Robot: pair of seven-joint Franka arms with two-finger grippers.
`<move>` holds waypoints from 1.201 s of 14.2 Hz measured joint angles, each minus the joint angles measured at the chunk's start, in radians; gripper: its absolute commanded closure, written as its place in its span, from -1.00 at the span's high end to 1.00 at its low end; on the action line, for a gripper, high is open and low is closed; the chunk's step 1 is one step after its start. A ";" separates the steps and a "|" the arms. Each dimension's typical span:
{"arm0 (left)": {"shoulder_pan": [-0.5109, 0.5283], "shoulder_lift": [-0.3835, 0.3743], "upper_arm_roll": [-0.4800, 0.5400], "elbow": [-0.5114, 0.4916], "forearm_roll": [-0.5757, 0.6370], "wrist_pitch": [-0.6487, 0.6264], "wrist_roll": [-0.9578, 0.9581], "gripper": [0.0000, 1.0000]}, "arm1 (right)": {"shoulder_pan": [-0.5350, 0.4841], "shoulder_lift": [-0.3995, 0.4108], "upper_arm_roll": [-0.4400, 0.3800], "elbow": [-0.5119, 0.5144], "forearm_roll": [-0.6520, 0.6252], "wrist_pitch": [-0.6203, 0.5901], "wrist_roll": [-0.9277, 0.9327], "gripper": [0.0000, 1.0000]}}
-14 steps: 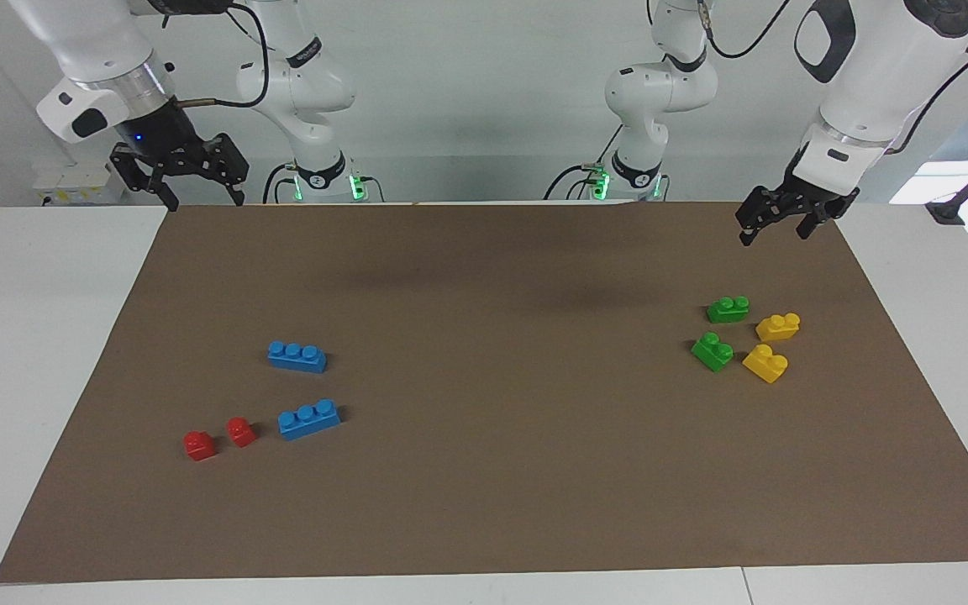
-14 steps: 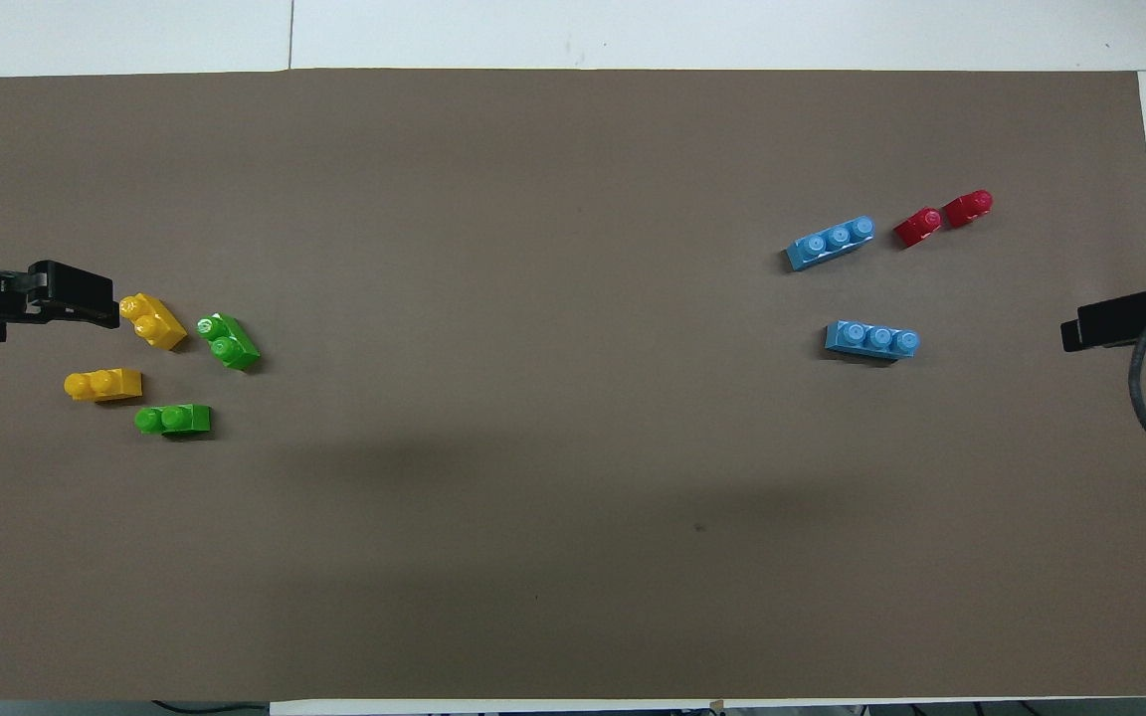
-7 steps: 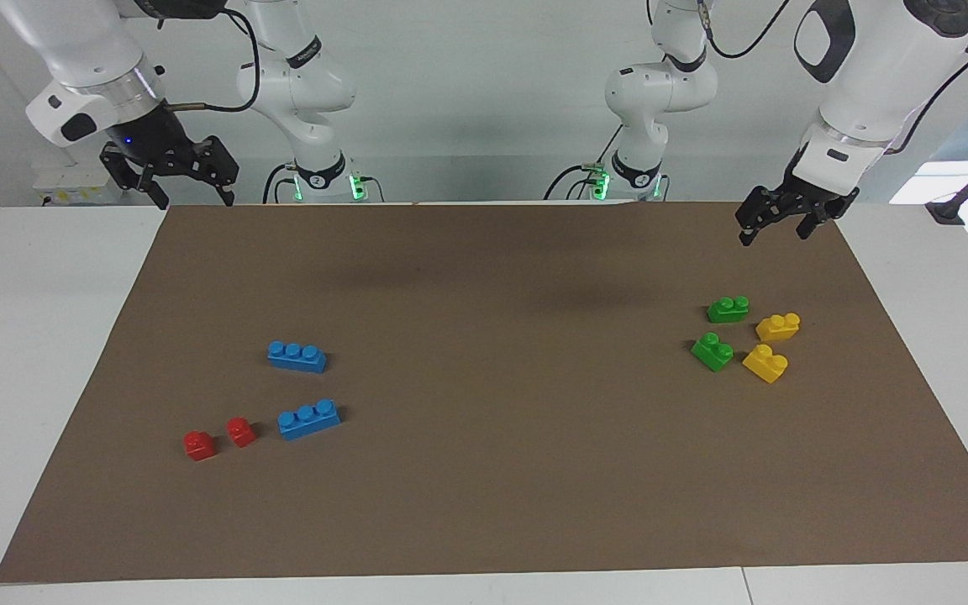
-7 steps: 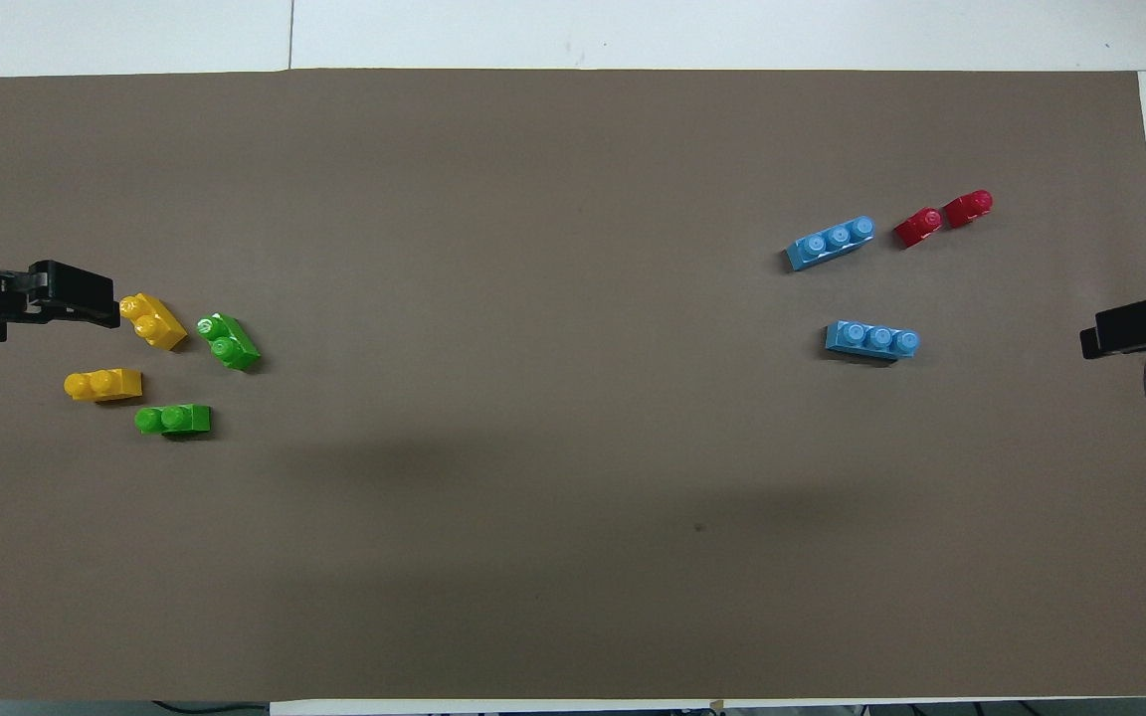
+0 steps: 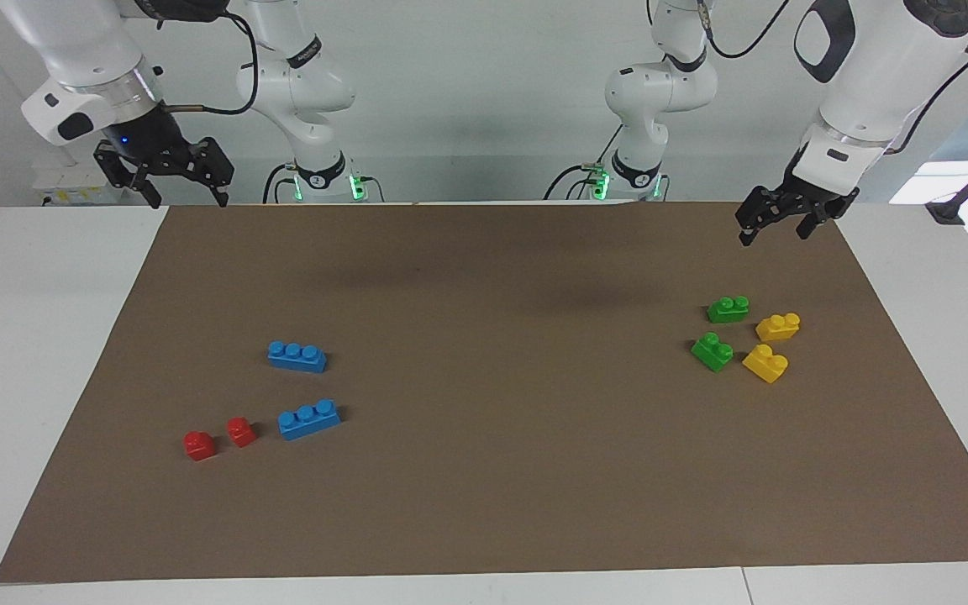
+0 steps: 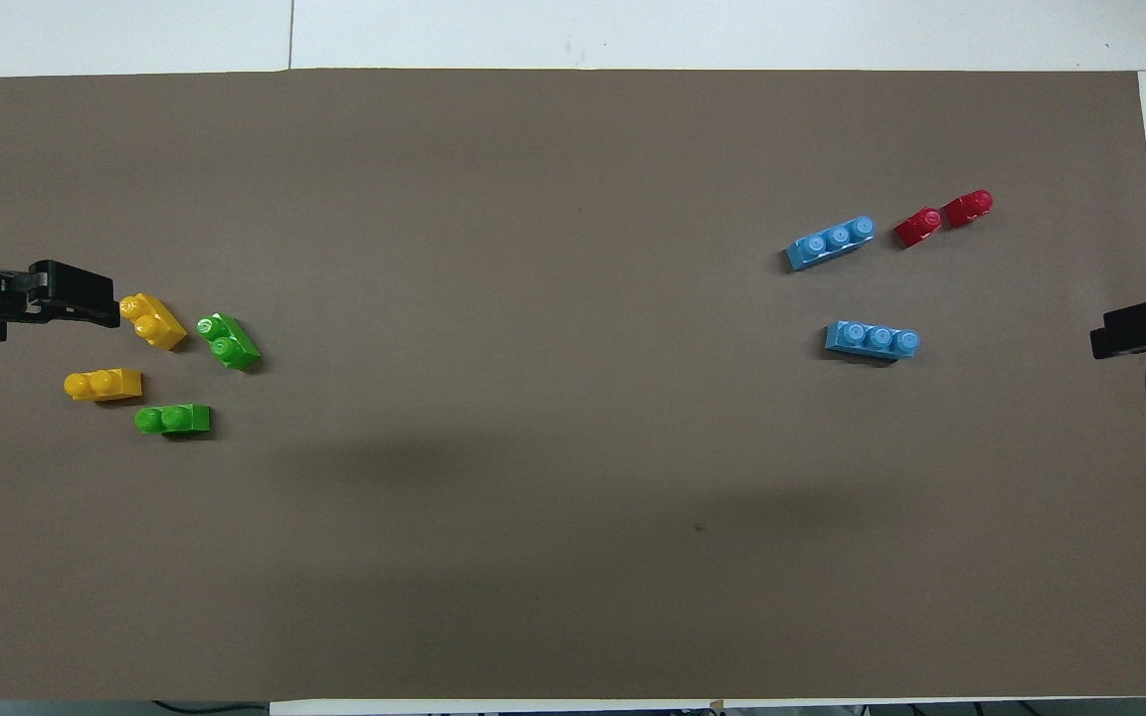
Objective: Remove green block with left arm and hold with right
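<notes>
Left hand [image 5: 774, 229] open, empty, up over the worktop's left side. Nearer green block [image 5: 728, 309] lies closer to the robot's side, long axis crosswise. Right hand [image 5: 171, 175] open, waiting, well apart.

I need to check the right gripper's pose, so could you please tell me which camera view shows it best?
The facing view: the whole right gripper shows there, raised over the brown mat's corner, with its silver wrist band visible. The overhead view catches only its black tip at the frame edge.
</notes>
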 measured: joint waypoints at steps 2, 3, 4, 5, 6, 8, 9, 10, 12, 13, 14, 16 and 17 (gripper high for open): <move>0.000 0.000 0.000 0.000 0.000 0.000 0.000 1.00 | 0.000 0.000 0.000 0.000 -0.005 0.000 0.000 0.99; 0.000 0.000 0.000 0.000 0.000 0.000 0.000 1.00 | 0.000 0.000 0.000 0.001 -0.009 0.000 0.000 0.99; 0.000 0.000 0.000 0.000 0.000 0.000 0.000 1.00 | 0.000 0.000 0.000 0.002 -0.018 0.000 0.000 0.99; 0.000 0.000 0.000 0.000 0.000 0.000 0.000 1.00 | 0.001 0.000 0.001 0.003 -0.028 0.000 0.000 0.99; 0.000 0.000 0.000 0.000 0.000 0.000 0.000 1.00 | 0.001 0.000 0.002 0.005 -0.034 0.002 0.000 0.99; 0.000 0.000 0.000 0.000 0.000 0.000 0.001 1.00 | 0.001 0.000 0.004 0.007 -0.037 0.006 0.000 0.99; 0.000 0.000 0.000 0.000 0.000 0.000 0.001 1.00 | 0.001 0.000 0.005 0.008 -0.037 0.006 0.000 0.99; 0.000 0.000 0.000 0.000 0.000 0.000 0.002 1.00 | 0.001 0.000 0.005 0.008 -0.037 0.006 0.000 0.99; 0.000 0.000 0.000 0.000 0.000 0.000 0.002 1.00 | 0.001 0.000 0.005 0.008 -0.037 0.007 0.000 0.99; 0.000 0.000 0.000 0.000 0.000 0.000 0.002 1.00 | 0.001 0.000 0.006 0.008 -0.037 0.007 0.000 0.99; 0.000 0.000 0.000 0.000 0.000 0.000 0.002 1.00 | 0.001 0.000 0.006 0.008 -0.037 0.007 0.000 0.99; 0.000 0.000 -0.001 0.000 0.000 0.001 0.003 1.00 | 0.001 0.000 0.007 0.008 -0.037 0.007 0.000 0.99; 0.000 0.000 -0.001 0.000 0.000 0.001 0.003 1.00 | 0.001 0.000 0.007 0.008 -0.037 0.007 0.000 0.99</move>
